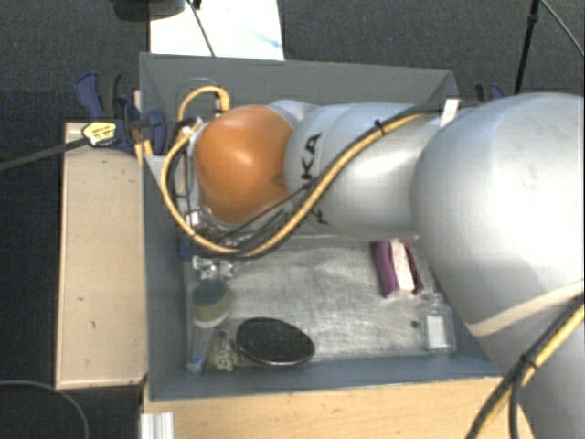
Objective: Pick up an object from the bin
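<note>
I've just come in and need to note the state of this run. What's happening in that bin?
The arm reaches into the grey bin from the right, with its wrist low over the bin's left side. The gripper is just above a clear thing with a pale green top near the left wall; whether it has gripped anything cannot be told. A black oval disc lies beside that at the front. A purple-and-white thing and a small clear piece lie further right.
</note>
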You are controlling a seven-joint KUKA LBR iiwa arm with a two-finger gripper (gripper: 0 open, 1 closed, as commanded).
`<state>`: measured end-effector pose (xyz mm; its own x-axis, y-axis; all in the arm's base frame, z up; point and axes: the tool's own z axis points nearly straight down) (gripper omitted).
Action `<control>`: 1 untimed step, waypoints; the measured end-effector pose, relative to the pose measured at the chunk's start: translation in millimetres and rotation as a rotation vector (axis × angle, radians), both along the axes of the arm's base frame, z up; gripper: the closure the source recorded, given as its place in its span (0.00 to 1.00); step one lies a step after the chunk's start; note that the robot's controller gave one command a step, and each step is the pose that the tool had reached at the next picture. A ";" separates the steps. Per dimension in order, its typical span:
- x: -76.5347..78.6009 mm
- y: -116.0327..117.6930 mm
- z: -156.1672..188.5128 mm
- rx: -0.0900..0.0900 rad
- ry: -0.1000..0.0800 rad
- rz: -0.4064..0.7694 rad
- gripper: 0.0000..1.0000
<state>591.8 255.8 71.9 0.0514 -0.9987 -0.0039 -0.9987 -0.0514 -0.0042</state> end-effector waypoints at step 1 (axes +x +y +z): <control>0.7 -2.2 -0.2 -0.004 -0.001 -0.002 0.00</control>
